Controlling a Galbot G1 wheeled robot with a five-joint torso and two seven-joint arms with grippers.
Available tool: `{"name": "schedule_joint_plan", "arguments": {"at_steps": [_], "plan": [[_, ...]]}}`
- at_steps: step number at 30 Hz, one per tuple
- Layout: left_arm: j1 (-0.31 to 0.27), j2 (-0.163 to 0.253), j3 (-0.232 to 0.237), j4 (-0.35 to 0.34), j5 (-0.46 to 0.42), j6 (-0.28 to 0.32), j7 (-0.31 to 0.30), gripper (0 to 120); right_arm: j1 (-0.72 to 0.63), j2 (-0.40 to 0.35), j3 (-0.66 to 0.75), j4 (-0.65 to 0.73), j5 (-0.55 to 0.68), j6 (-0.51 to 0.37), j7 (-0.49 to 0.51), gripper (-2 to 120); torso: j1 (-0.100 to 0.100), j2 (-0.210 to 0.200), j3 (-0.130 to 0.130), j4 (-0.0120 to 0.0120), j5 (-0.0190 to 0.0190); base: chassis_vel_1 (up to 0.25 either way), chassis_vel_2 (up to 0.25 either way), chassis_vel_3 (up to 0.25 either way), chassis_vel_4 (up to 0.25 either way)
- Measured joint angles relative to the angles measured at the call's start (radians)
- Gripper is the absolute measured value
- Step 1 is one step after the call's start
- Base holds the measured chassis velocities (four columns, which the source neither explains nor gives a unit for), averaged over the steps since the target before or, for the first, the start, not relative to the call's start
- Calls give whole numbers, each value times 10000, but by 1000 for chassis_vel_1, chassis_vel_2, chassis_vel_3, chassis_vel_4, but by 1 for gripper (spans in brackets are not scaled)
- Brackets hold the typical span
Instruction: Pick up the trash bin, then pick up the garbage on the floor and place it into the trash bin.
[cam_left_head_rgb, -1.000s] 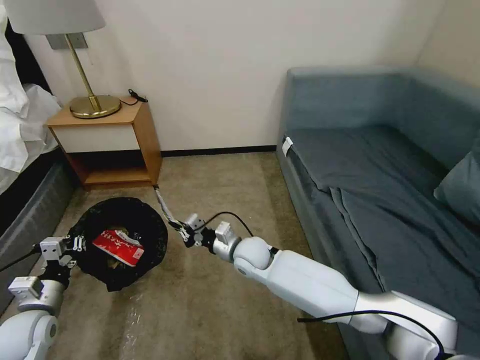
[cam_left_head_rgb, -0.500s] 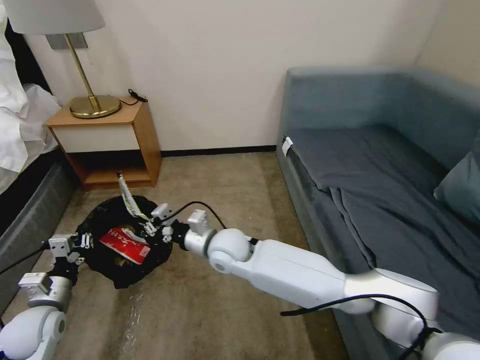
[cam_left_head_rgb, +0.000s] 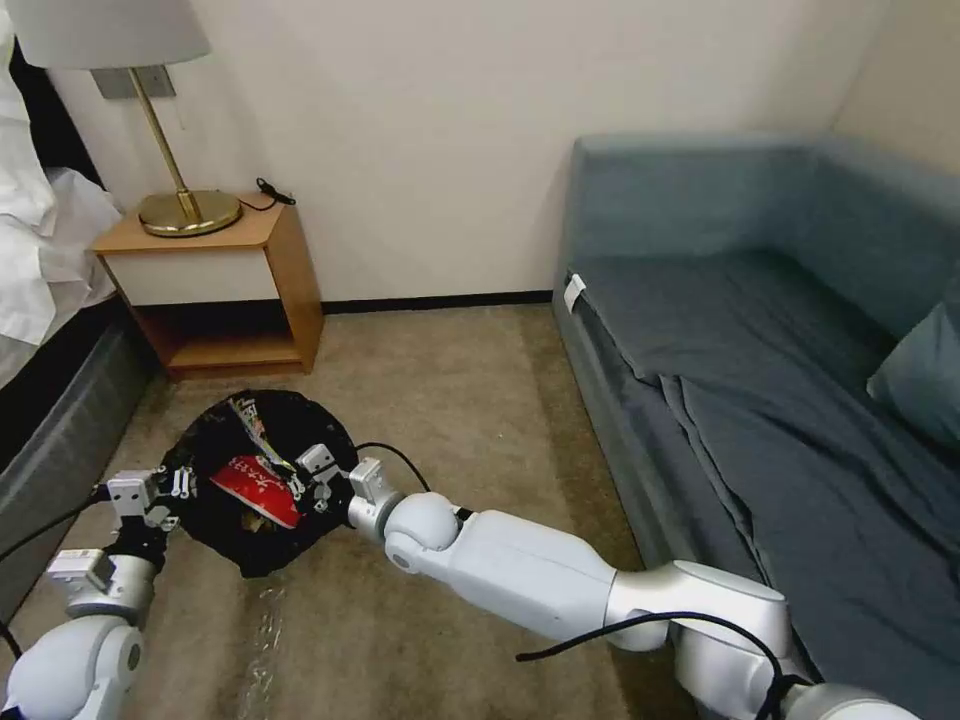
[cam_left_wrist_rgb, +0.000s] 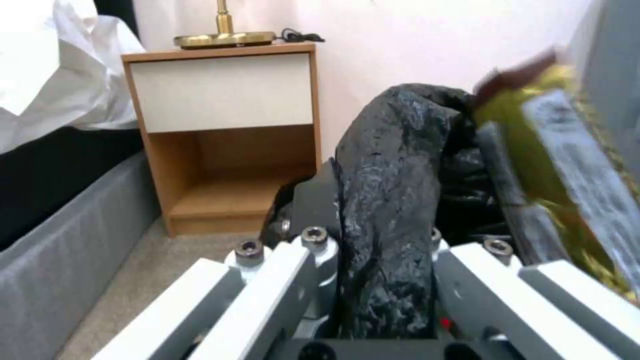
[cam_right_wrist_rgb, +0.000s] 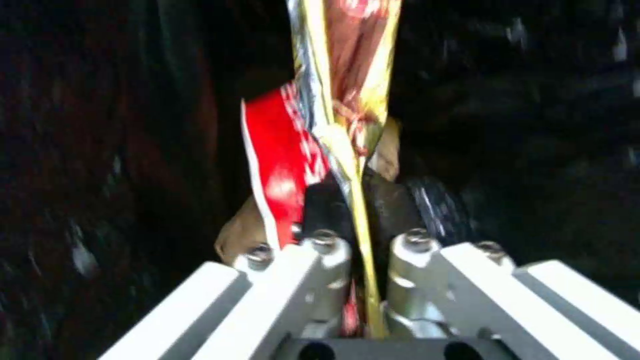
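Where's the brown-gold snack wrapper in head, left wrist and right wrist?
Head: snack wrapper sticks up over the trash bin, pinched by the right gripper.
Left wrist: wrapper beside the black liner clamped by the left gripper.
Right wrist: wrapper edge-on between the fingers.
Shared landmark: the black bin liner.

One trash bin (cam_left_head_rgb: 262, 480) holds two pieces of garbage in plain sight, a red wrapper (cam_left_head_rgb: 255, 489) and a tan-brown crumpled piece (cam_left_head_rgb: 250, 427), with two grippers, left (cam_left_head_rgb: 165, 492) and right (cam_left_head_rgb: 300, 480), beside one lamp (cam_left_head_rgb: 150, 110), one nightstand (cam_left_head_rgb: 215, 290) and one sofa (cam_left_head_rgb: 760, 350).
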Motion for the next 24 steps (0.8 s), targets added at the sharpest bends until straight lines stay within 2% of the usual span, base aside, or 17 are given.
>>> {"name": "schedule_joint_plan", "arguments": {"at_steps": [2,3,5,6,8,9,11,12,15,18,21,24], "plan": [[56,-26,-1,13,-7,-15,11,6,-129,-52,-65,-49,-132,0,25,19,0,0,0,0,0,0,0,0,0],[56,-26,-1,13,-7,-15,11,6,-129,-52,-65,-49,-132,0,25,19,0,0,0,0,0,0,0,0,0],[64,-34,8,13,-7,-22,25,6,-138,-104,-81,38,-132,0,28,33,0,0,0,-1,-2,0,0,0,0],[64,-34,8,13,-7,-22,25,6,-138,-104,-81,38,-132,0,28,33,0,0,0,-1,-2,0,0,0,0],[43,-42,9,25,-4,-23,37,6,-132,-121,-80,116,-132,4,30,41,0,0,0,-1,1,0,0,0,0],[43,-42,9,25,-4,-23,37,6,-132,-121,-80,116,-132,4,30,41,0,0,0,-1,1,0,0,0,0],[15,-62,23,46,3,-23,29,6,-92,-140,-81,282,-100,3,51,51,0,0,0,0,0,0,0,0,0],[15,-62,23,46,3,-23,29,6,-92,-140,-81,282,-100,3,51,51,0,0,0,0,0,0,0,0,0],[-36,-67,15,209,5,-34,-29,6,135,-506,-311,1340,216,-203,324,70,0,0,0,0,1,0,0,0,0],[-40,-64,1,262,-3,-46,-49,6,205,-650,-405,1698,348,-300,446,75,0,0,0,0,1,0,0,0,0],[-53,-64,-20,402,-42,-78,-103,6,289,-995,-500,2580,617,-545,1061,92,0,0,0,0,1,0,0,0,0],[-78,-72,-28,449,-79,-81,-145,6,295,-1179,-269,2955,683,-577,1356,99,0,0,0,0,0,0,0,0,0]]}}
